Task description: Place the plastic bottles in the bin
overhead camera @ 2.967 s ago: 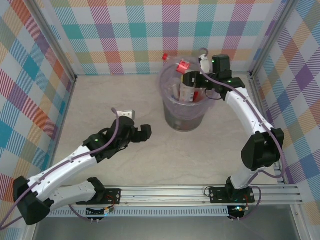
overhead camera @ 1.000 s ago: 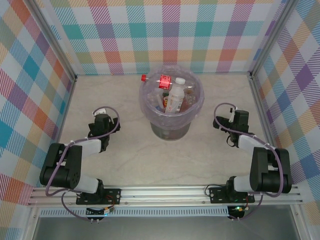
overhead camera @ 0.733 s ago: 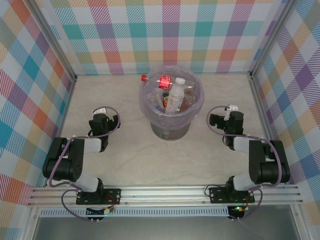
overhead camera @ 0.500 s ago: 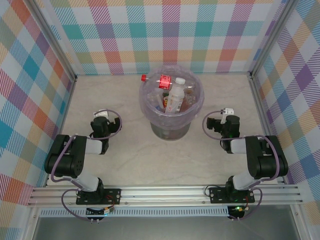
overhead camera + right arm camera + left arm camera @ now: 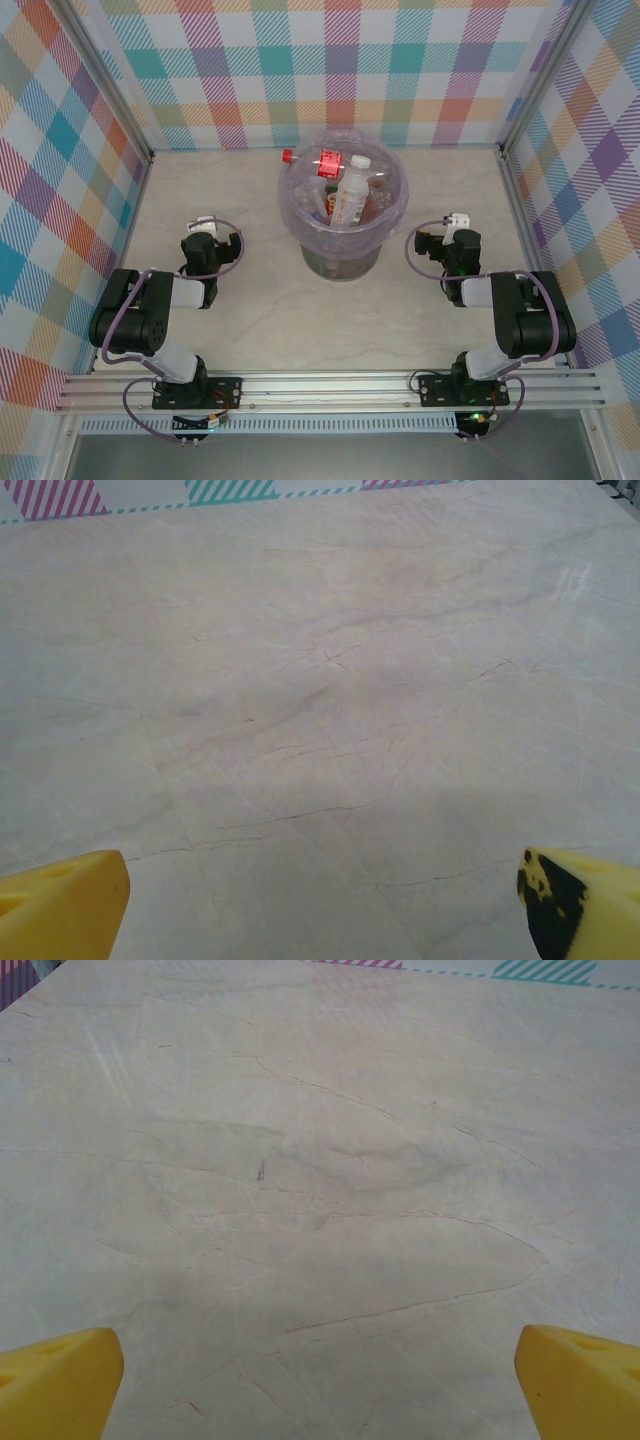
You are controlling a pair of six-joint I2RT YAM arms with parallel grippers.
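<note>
The bin (image 5: 340, 264) stands at the table's middle back, a dark-grey bucket with a lilac bag ballooning over its rim. Several plastic bottles lie inside it: a pale one (image 5: 350, 196) on top, a red-labelled one (image 5: 329, 163) behind it, and a red cap (image 5: 287, 155) poking up at the back left rim. My left gripper (image 5: 208, 243) rests low to the bin's left, folded back on its arm. In the left wrist view its yellow fingertips (image 5: 58, 1384) are spread wide over bare table. My right gripper (image 5: 440, 244), to the bin's right, is open too, with nothing between its fingertips (image 5: 60, 904).
Checked walls close the table on three sides, with metal posts at the back corners (image 5: 150, 152). The mounting rail (image 5: 330, 388) runs along the near edge. Both wrist views look across marbled tabletop (image 5: 330, 1180) toward the back wall.
The right arm has come away from over the bin, and both arms have folded back low beside their bases. The bin stands further left. Hardly anything has moved in the last half second.
</note>
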